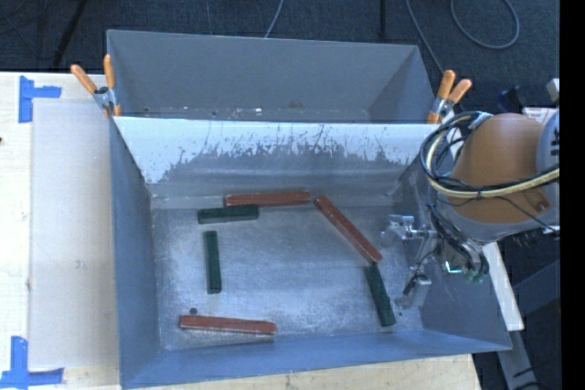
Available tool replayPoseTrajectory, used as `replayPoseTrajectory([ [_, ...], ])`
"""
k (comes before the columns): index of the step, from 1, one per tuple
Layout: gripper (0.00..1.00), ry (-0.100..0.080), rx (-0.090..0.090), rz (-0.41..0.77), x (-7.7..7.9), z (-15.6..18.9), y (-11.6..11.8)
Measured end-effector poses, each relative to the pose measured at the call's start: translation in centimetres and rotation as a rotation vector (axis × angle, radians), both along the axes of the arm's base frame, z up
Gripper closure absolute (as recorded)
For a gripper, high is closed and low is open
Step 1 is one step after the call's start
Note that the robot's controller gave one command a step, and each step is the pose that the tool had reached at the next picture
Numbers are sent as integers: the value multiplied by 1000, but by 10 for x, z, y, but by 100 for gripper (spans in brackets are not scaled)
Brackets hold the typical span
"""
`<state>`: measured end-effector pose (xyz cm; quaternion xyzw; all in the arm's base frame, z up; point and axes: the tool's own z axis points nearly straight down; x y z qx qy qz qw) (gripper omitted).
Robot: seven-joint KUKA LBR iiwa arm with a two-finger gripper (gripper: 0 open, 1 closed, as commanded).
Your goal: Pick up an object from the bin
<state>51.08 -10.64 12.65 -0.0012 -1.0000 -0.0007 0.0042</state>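
Jaws low by the bin (pixel 274 151) right wall, open or closed impossible to tell, just beside dark green bar (pixel 379 295), red-brown bar (pixel 347 228) near

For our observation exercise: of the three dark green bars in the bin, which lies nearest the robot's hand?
The slanted green bar at the bin's right, beside the hand; the other two lie far left.

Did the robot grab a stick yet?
Not yet: nothing is lifted out of the bin. The gripper hangs by the bin's right wall, just beside the dark green stick and near the slanted brown stick, both lying flat. Grabbing one and lifting it is left.
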Motion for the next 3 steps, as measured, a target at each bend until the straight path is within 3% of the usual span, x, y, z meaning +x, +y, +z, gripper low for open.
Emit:
replayPoseTrajectory([
  [1,0,-6,3,576,-7,-21,-5],
  [2,0,-9,4,790,0,-17,10],
  [3,0,-7,10,1665,-2,-28,13],
])
